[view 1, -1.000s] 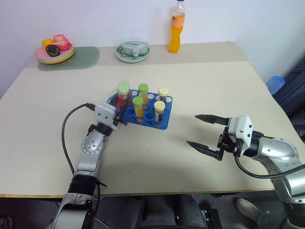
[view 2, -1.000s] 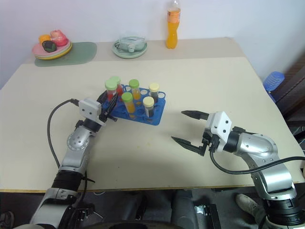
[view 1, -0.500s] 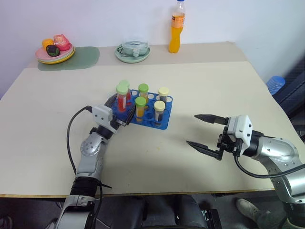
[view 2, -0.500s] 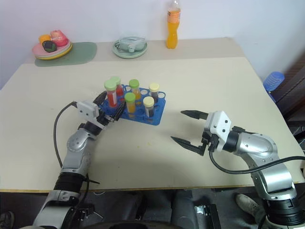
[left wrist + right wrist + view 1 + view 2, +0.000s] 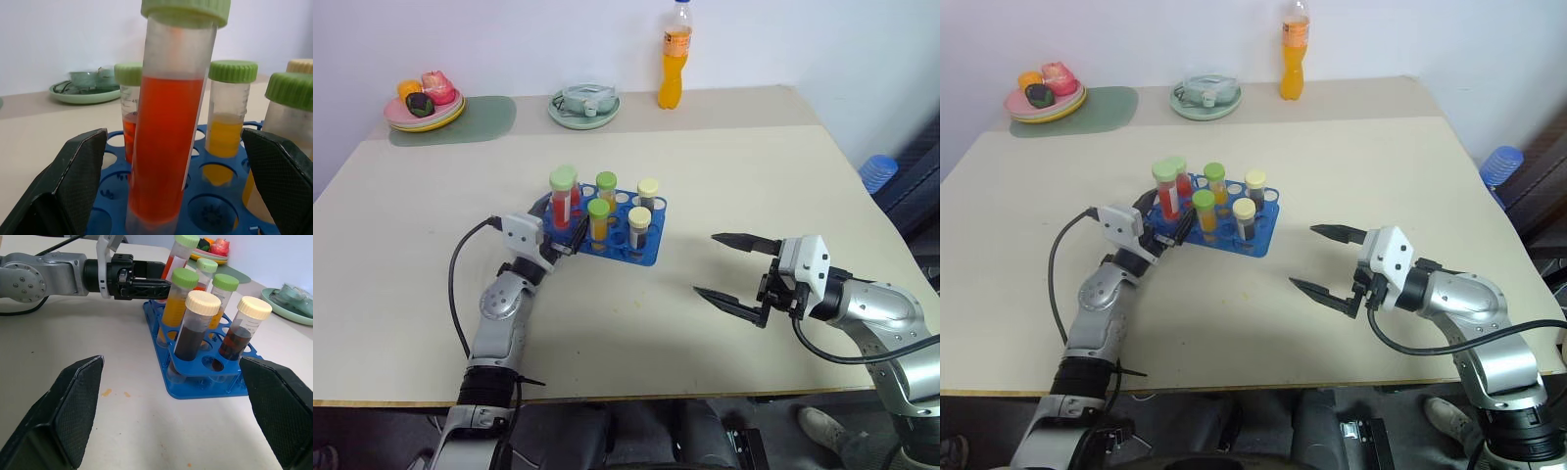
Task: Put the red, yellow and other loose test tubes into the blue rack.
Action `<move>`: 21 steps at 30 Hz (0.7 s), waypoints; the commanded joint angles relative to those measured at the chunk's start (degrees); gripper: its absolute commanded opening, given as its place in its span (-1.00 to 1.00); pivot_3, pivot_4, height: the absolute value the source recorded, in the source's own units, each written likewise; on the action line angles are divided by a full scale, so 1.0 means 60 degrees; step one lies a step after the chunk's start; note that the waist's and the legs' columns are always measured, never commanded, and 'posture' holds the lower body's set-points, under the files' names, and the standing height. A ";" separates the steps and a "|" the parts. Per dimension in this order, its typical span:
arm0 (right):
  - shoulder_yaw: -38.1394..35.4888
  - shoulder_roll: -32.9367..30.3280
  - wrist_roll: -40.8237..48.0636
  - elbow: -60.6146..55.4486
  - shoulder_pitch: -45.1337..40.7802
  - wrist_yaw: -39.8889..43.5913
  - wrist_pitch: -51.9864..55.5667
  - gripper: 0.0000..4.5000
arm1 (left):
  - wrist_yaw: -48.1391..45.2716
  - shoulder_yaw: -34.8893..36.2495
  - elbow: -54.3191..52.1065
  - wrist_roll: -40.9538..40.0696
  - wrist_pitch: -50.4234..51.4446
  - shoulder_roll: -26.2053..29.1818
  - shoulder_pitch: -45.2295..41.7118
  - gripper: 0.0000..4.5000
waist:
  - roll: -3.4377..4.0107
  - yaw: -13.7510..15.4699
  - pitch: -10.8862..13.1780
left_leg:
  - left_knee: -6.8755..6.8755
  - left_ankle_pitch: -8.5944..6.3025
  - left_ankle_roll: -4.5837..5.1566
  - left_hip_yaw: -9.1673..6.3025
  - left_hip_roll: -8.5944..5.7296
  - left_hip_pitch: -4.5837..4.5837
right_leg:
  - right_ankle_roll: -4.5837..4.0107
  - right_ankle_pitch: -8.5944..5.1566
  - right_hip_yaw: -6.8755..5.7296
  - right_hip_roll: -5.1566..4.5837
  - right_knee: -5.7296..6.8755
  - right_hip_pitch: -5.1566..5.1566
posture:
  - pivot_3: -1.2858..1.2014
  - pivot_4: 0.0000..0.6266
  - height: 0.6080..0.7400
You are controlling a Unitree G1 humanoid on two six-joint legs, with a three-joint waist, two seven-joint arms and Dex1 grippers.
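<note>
A: Head views: big beige rectangular table (image 5: 724, 166), bright blue flat plastic rack with round holes (image 5: 646, 250) mid-table, six capped clear tubes standing in or on it. Well beyond the claws, at the far edge: tall orange drink bottle (image 5: 675, 59), pale green round dish (image 5: 583, 106), plate of toy fruit (image 5: 423, 106) on a grey-green mat (image 5: 484, 117).

B: Wrist views add?

A: Left wrist: red-liquid tube with green cap (image 5: 168, 127) standing high on top of the rack, not down in a hole, right between the two black fingers (image 5: 78, 171), a gap on each side. Behind it, a shorter red tube (image 5: 128, 115) and a yellow-orange tube (image 5: 226, 122). Right wrist shows the rack's other end: two dark brown tubes with cream caps (image 5: 194, 328) nearest that claw, left arm past the rack.

B: Left gripper (image 5: 560, 227)?

A: Jaws spread wide at the rack's near-left corner, straddling the red tube, not touching it, holding nothing.

B: Right gripper (image 5: 726, 269)?

A: Wide open, empty, over bare table, well apart from the rack, fingers pointing toward it.
</note>
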 commanded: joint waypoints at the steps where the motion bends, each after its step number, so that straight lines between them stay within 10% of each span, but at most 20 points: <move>1: -0.0010 0.0052 0.0052 -0.0285 -0.0129 -0.0015 -0.0151 1.00 | 0.0250 0.0282 -0.0346 -0.0087 0.0145 -0.0059 -0.0078 0.99 | 0.0000 -0.0003 0.0000 | 0.0000 0.0000 0.0000 0.0000 0.0000 0.0000 | 0.0000 0.0000 0.0000 0.0000 0.0000 0.0000 | 0.03 -0.52 1.00; 21: 0.0101 0.0139 -0.0004 -0.0303 -0.0096 -0.0139 -0.0170 1.00 | 0.0336 0.0471 -0.0728 -0.0112 0.0246 -0.0074 0.0346 0.99 | 0.0000 -0.0006 0.0001 | -0.0002 0.0000 0.0000 0.0001 0.0000 0.0000 | 0.0000 0.0000 0.0000 0.0000 -0.0001 -0.0003 | 0.03 -0.52 1.00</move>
